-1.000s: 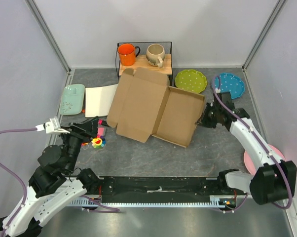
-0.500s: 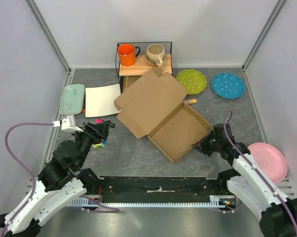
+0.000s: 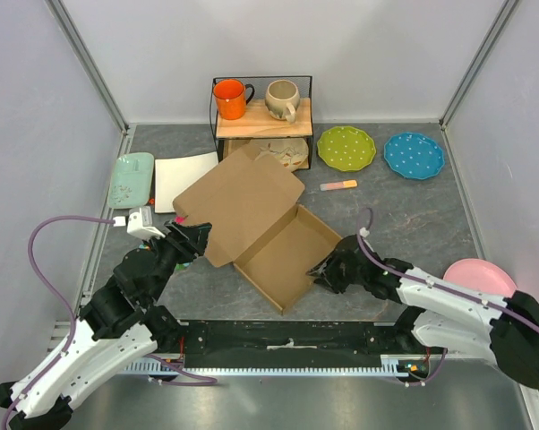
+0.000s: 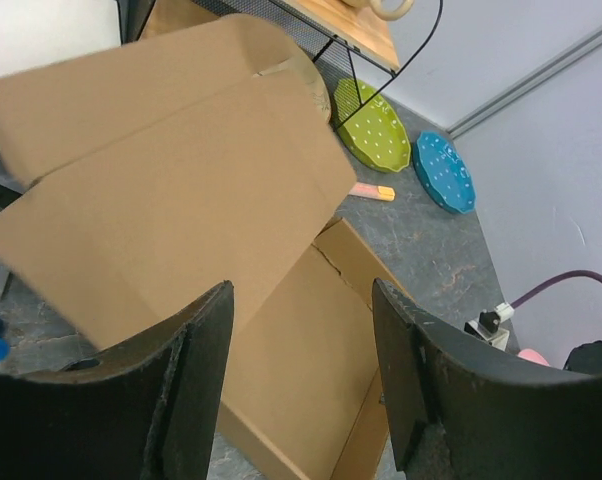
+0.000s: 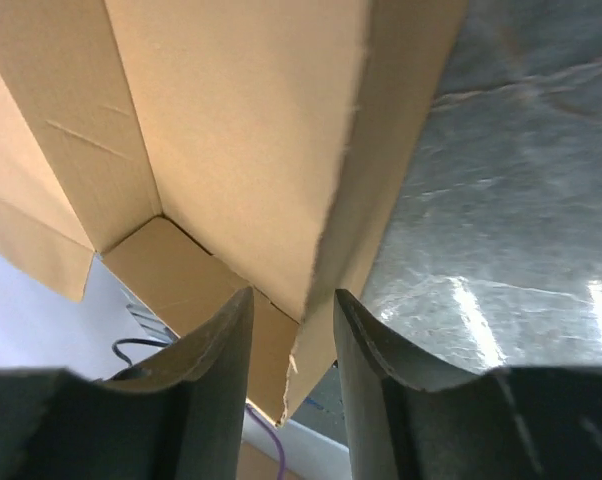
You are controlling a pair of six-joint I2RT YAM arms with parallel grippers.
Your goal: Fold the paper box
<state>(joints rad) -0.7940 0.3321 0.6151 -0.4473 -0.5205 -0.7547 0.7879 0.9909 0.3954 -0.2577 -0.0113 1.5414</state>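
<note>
1 shallow rect. brown cardbd paper box [image 3: 243, 210]

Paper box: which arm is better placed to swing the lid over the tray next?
Left, probably. The left end effector, open, sits beside the outer edge of the paper box lid. The right end effector straddles the tray's right wall, away from the lid, better suited to steadying.

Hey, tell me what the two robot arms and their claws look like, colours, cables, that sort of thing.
The left arm and right arm have white shells over black joints. A lilac cable loops off each wrist. The left claw and right claw have dark, matte, tapered fingers.
</note>
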